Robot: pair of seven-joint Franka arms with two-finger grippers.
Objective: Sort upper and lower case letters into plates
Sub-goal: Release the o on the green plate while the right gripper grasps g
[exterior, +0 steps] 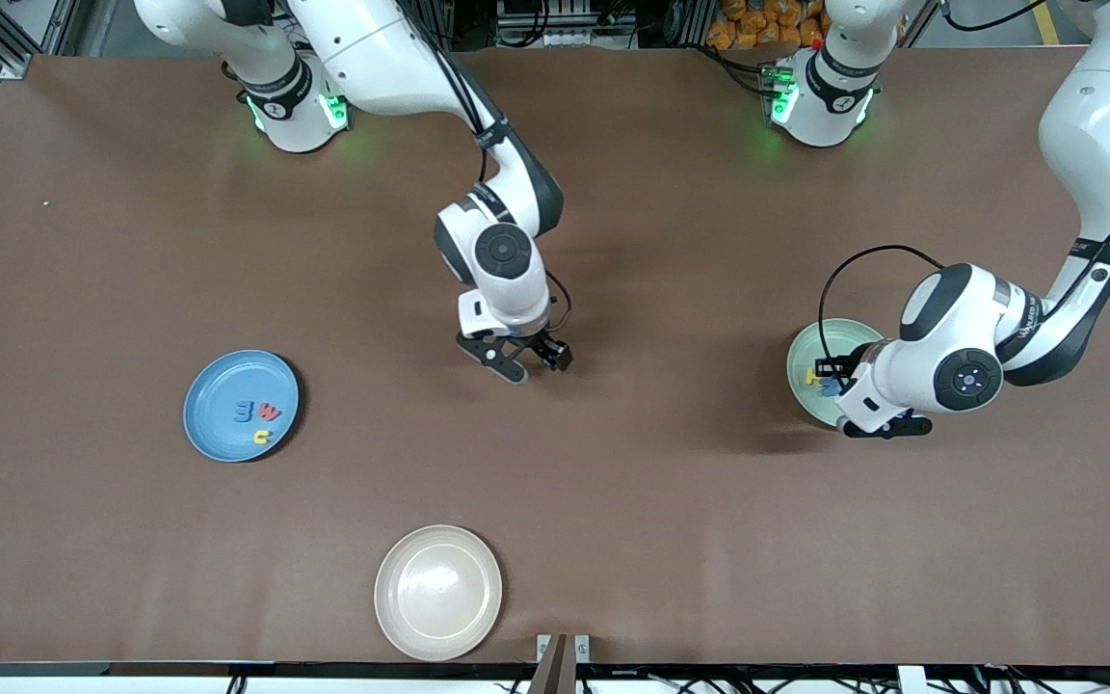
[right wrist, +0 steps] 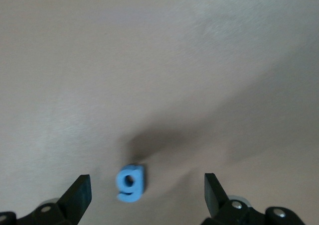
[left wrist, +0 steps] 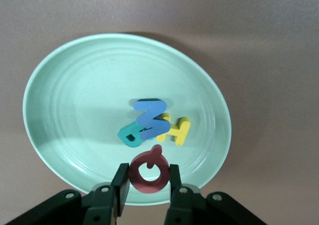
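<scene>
Where visible, three plates (exterior: 191,400), eight letters (left wrist: 152,119).

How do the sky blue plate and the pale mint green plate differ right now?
The round sky blue plastic plate lies toward the right arm's end of the table; the round pale mint green plastic plate lies toward the left arm's end. No gripper is over the blue plate; the left gripper holds a red letter over the green one. The right gripper is open above a blue g. Both plates hold letters.
</scene>
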